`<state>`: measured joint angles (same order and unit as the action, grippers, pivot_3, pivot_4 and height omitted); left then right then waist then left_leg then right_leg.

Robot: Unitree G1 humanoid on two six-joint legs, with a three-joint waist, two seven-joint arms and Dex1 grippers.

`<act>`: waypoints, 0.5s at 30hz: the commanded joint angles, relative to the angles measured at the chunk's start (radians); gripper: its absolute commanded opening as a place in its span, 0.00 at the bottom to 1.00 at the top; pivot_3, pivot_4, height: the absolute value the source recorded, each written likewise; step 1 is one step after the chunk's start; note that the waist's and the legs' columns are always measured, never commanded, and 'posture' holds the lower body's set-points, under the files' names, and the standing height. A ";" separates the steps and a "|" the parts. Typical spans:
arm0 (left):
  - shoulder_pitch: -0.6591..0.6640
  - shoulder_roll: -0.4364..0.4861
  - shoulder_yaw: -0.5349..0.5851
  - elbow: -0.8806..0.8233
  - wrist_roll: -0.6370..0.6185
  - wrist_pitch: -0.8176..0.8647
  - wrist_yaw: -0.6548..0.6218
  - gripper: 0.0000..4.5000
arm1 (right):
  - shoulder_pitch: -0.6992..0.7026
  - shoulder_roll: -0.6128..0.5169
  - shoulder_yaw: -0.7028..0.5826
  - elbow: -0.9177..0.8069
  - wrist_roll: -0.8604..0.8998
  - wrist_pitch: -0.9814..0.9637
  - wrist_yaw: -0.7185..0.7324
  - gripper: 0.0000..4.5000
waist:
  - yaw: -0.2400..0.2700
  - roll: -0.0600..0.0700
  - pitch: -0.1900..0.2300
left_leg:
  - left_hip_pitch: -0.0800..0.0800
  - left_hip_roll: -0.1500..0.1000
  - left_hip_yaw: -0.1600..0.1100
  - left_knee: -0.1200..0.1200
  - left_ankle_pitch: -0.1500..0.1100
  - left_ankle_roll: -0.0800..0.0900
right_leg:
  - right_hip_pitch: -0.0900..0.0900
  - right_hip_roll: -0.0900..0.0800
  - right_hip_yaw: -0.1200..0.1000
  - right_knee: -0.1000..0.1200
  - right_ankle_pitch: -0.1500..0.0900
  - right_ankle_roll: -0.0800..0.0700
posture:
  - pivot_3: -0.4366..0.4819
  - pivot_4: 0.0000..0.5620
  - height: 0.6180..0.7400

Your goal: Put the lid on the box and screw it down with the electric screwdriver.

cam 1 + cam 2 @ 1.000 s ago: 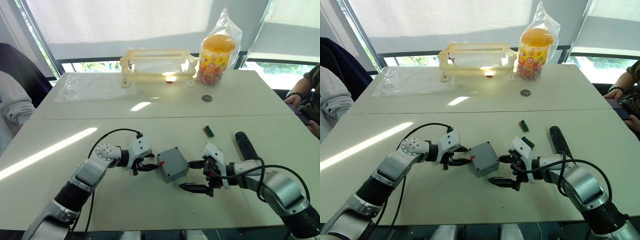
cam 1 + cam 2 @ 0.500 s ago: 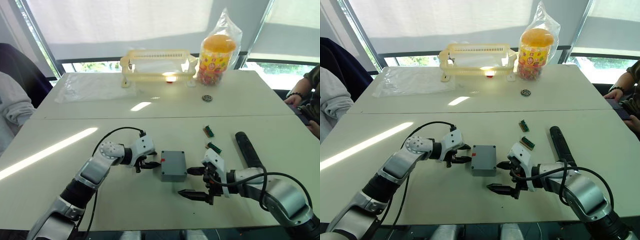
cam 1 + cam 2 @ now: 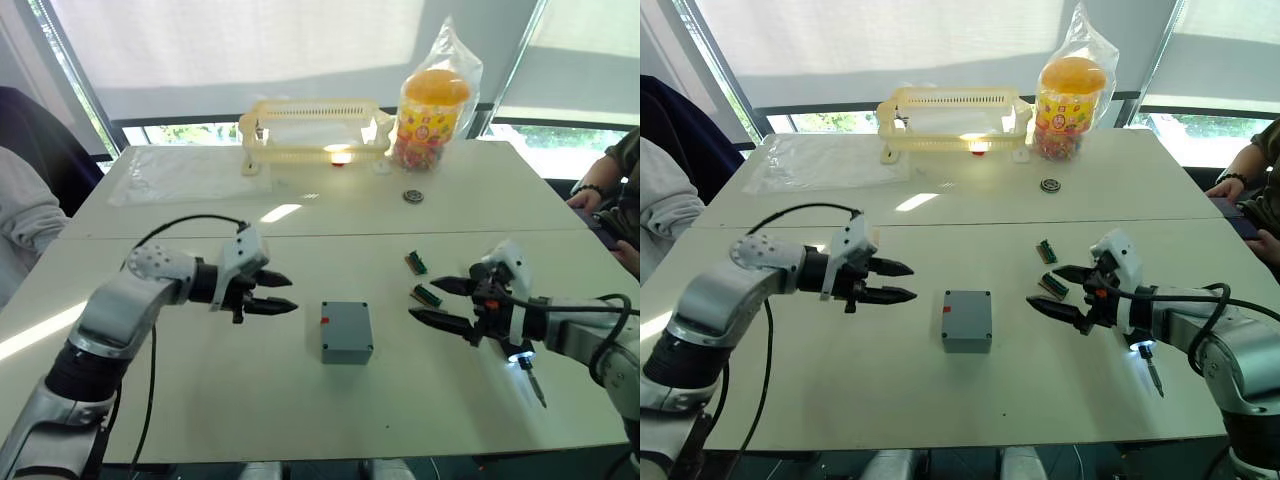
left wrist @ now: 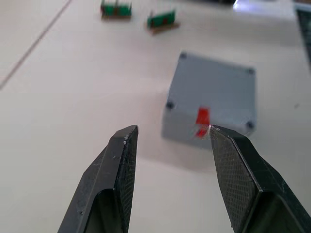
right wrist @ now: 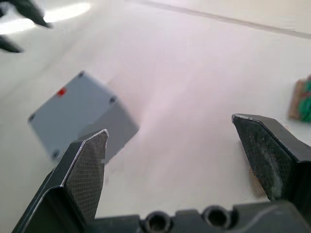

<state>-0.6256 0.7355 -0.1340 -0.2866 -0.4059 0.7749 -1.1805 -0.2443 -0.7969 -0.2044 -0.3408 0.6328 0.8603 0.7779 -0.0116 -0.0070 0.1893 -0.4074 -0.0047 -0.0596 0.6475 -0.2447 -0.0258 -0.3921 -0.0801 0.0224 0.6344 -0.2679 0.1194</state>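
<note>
White table [image 3: 200, 400]: small square grey plastic box [image 3: 347, 332] wearing its flat grey lid [image 3: 347, 325].
My left gripper [image 3: 277, 293] and right gripper [image 3: 432, 302] spread, empty; screwing with long black electric screwdriver [image 3: 527, 376] remains.

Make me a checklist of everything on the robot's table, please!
Surface: pale table, two tops joined.
Job's things: lid on box, red mark on its side; screwdriver under right arm, lit tip.
Clutter: two green parts, round metal piece, yellow rack, candy jar, plastic sheet.
Grippers: left gripper and right gripper open, apart from box.
Cables: black cable on left arm.
Surroundings: windows, people seated at both sides.
</note>
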 commanded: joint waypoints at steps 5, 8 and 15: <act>-0.048 -0.031 -0.072 -0.045 -0.012 -0.006 0.016 0.52 | -0.078 0.067 0.105 0.215 -0.171 -0.217 -0.018 0.46 | -0.002 0.000 0.000 | -0.001 0.000 0.000 0.000 0.000 0.000 | -0.002 0.000 0.000 0.001 0.000 0.000 | 0.48 0.27 1.00; -0.047 -0.036 -0.081 -0.053 -0.016 -0.005 0.024 0.52 | -0.085 0.081 0.111 0.251 -0.193 -0.256 -0.014 0.46 | -0.002 0.000 0.000 | -0.001 0.000 0.000 0.000 0.000 0.000 | -0.002 0.000 0.000 0.001 0.000 0.000 | 0.48 0.27 1.00; -0.019 -0.035 -0.100 -0.070 -0.013 -0.008 0.041 0.52 | -0.081 0.122 0.106 0.295 -0.219 -0.297 -0.028 0.46 | -0.002 0.000 0.000 | -0.001 0.000 0.000 0.000 0.000 0.000 | -0.002 0.001 0.000 0.001 0.000 0.000 | 0.48 0.27 1.00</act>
<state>-0.6403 0.6958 -0.2249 -0.3262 -0.4153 0.7764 -1.1463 -0.3170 -0.6810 -0.0811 -0.0329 0.4126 0.5831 0.7516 -0.0138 -0.0068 0.1896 -0.4081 -0.0046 -0.0593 0.6471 -0.2447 -0.0259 -0.3940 -0.0796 0.0228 0.6358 -0.2677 0.1196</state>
